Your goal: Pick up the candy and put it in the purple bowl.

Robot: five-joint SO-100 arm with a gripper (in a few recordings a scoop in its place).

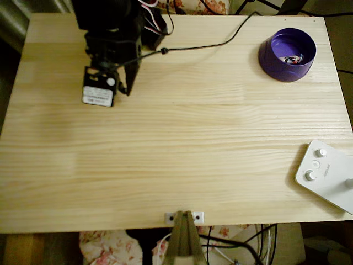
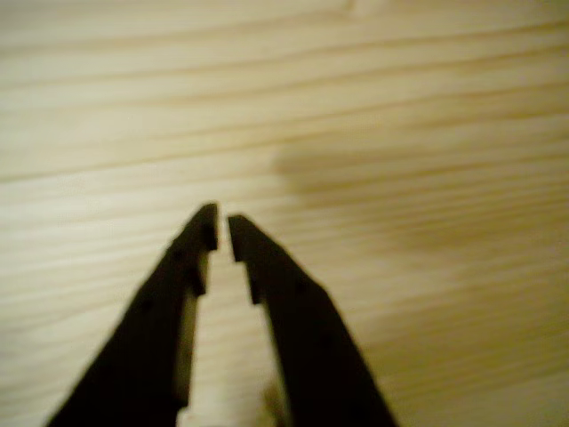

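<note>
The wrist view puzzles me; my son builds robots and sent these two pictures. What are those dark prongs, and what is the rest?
Those prongs are the two black fingers of a small black robot arm's gripper, filmed by a camera riding on its wrist. They are nearly closed and hold nothing over the bare wood. The other picture looks straight down on the pale wooden table. The arm sits at the top left, gripper included. At the top right is a round purple plastic bowl with wrapped candy inside. A white device with knobs lies at the right edge.
</note>
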